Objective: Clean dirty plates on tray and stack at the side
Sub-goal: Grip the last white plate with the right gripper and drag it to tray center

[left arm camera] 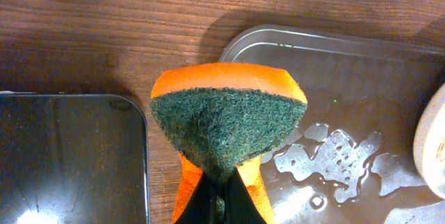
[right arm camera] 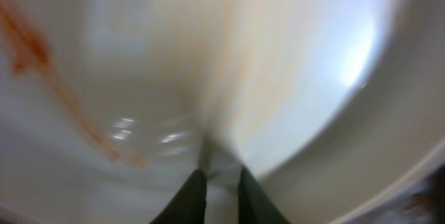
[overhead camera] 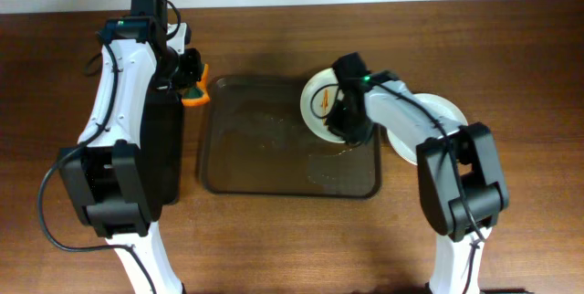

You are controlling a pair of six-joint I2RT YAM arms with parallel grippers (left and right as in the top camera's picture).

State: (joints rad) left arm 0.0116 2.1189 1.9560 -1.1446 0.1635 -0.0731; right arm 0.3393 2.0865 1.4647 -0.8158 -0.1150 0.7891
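Observation:
A white plate (overhead camera: 319,104) with orange-red sauce streaks is tilted over the right end of the dark brown tray (overhead camera: 265,148). My right gripper (overhead camera: 348,122) is part open at its rim; the right wrist view is filled by the streaked plate (right arm camera: 139,64) with my fingers (right arm camera: 221,182) apart. A plain white plate (overhead camera: 438,120) lies on the table right of the tray, partly under my right arm. My left gripper (overhead camera: 190,75) is shut on an orange sponge with a green scouring face (left arm camera: 226,123), just left of the tray's top left corner.
A narrow black tray (overhead camera: 164,148) lies left of the brown tray, under my left arm. Water puddles (left arm camera: 334,161) sit on the brown tray's floor. The table is brown wood.

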